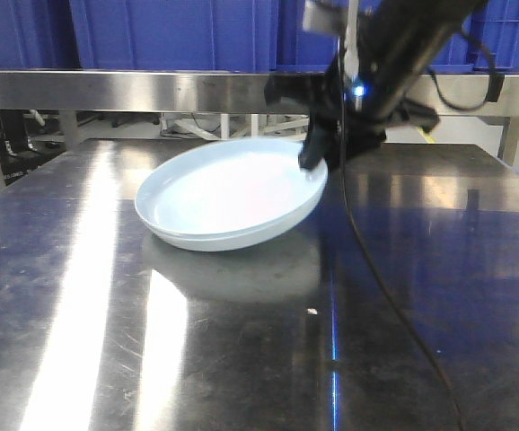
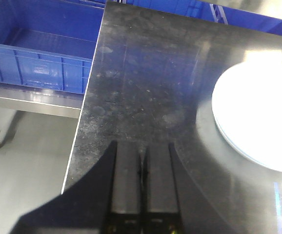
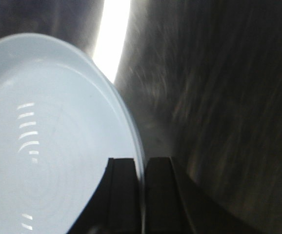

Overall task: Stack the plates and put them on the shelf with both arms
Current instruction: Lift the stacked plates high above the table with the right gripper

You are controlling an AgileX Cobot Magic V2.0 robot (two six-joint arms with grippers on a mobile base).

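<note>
A pale bluish-white plate is held above the middle of the dark steel worktop [image 1: 80,296]. You can see its grey reflection in the worktop under the front edge of the plate [image 1: 233,180]. The plate looks tilted, its right side higher than its left.

Your right claw [image 1: 316,162] is clamped on the right rim of that plate. From the right wrist view, the thin rim runs up between the two dark fingers [image 3: 122,185], one inside the plate [image 3: 48,136] and one outside, over the worktop [image 3: 219,97]. Faint concentric rings and light streaks show on the plate's inner surface. The right arm reaches down to the plate from the upper right of the front view, and a thin dark cable [image 1: 381,287] trails down from it.

Your left claw [image 2: 142,145] is closed with nothing in it. Its two fingers [image 2: 126,180] are pressed together, and it hangs over the worktop [image 2: 146,78] near that surface's left edge, well apart from the plate [image 2: 258,117], which glares white at the right of that view.

Behind the plate stands the shelf [image 1: 134,90], its long brushed-steel front rail crossing the front view, with blue crates [image 1: 170,31] above it. Beside the worktop's left edge, the left wrist view shows another blue crate [image 2: 33,63] on a lower steel ledge.
</note>
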